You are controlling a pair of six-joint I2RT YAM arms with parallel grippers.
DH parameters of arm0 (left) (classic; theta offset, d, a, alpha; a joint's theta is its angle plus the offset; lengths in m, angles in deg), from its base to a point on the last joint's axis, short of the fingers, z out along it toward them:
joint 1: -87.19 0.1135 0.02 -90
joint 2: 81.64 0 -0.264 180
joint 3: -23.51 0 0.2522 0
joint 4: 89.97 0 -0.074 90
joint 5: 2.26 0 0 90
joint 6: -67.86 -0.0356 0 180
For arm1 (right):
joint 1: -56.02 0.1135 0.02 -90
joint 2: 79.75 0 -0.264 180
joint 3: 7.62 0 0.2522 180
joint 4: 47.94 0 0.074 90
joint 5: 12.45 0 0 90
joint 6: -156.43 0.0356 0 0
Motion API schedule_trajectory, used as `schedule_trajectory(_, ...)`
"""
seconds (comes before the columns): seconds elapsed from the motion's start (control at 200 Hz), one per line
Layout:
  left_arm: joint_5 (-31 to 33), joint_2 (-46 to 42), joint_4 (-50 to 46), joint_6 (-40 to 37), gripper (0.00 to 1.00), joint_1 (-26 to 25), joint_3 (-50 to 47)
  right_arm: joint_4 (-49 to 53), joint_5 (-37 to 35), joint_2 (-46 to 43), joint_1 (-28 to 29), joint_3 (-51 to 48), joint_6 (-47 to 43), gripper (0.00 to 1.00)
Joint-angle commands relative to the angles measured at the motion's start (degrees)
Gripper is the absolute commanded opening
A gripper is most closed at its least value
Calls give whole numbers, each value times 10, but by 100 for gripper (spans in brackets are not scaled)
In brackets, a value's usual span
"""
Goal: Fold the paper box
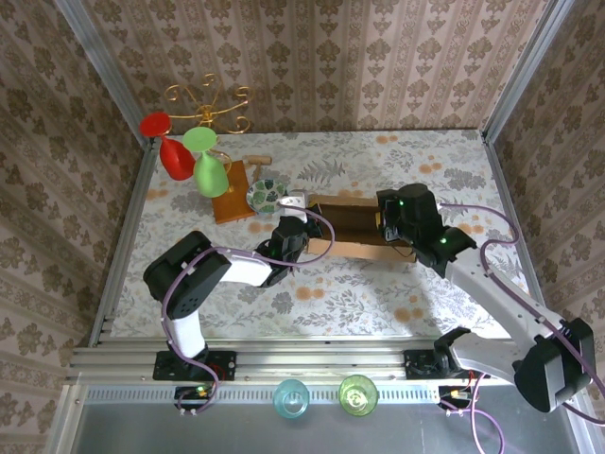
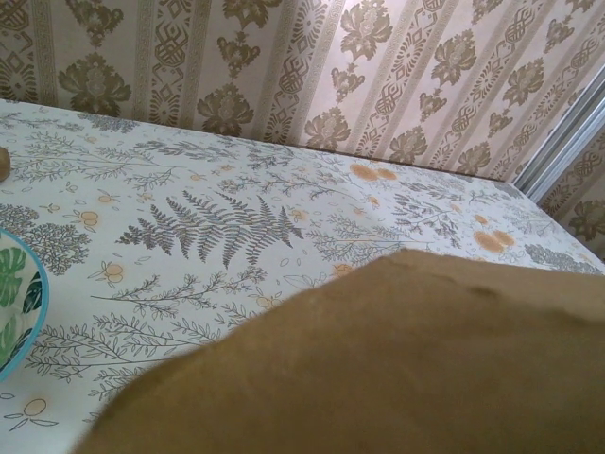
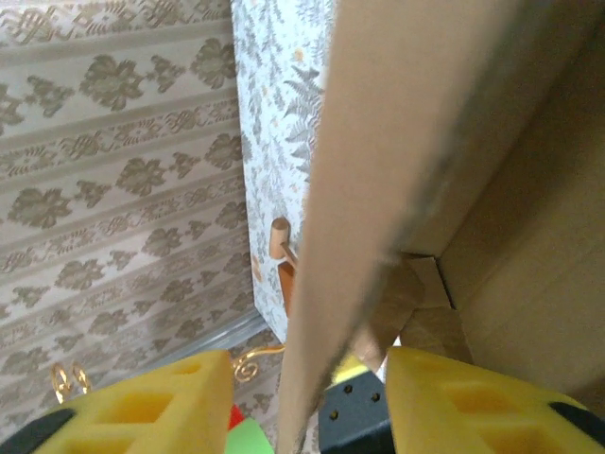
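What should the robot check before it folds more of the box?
1. Right pincer straddles a wall of the paper box: ok.
2. Right pincer clamped on that wall: not ok, the jaws stand open with a gap.
3. Left pincer shut: ok.
4. Left pincer really holding cardboard: cannot tell.
5. Plate apart from the box: ok, but close.

Table (image 1: 397,303) under floral cloth: ferns, orange blossoms. Far left corner: gold wire stand (image 1: 208,99). Red goblet (image 1: 176,156) and green goblet (image 1: 210,173) side by side just in front of it. Orange-brown wooden board (image 1: 234,197) right of green goblet, leaf-patterned plate (image 1: 267,195) at its right edge. Near rail: pale blue cup (image 1: 291,398), green cup (image 1: 357,392) side by side. Damask wallpaper (image 1: 312,57) on far wall.
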Motion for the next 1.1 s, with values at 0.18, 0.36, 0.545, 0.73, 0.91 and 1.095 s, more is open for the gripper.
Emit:
schedule_trajectory(0.18,-34,1,-116,11,14,-7,-6,-25,-50,18,-3,-8,23,9)
schedule_trajectory(0.36,-71,-76,-166,44,47,-12,-33,-53,-29,18,-24,-45,-1,0)
schedule_trajectory(0.545,-140,-184,-252,98,49,-32,-71,-57,-10,11,-29,-68,-20,0)
schedule_trajectory(0.73,-137,-325,-411,166,49,-62,-82,-57,0,-8,-37,-98,-30,0)
schedule_trajectory(0.91,-130,-424,-607,220,53,-28,-21,-61,32,-19,-60,-124,-69,0)
schedule_trajectory(1.095,-235,-379,-709,246,52,57,85,-44,74,-27,-74,-144,-121,0)
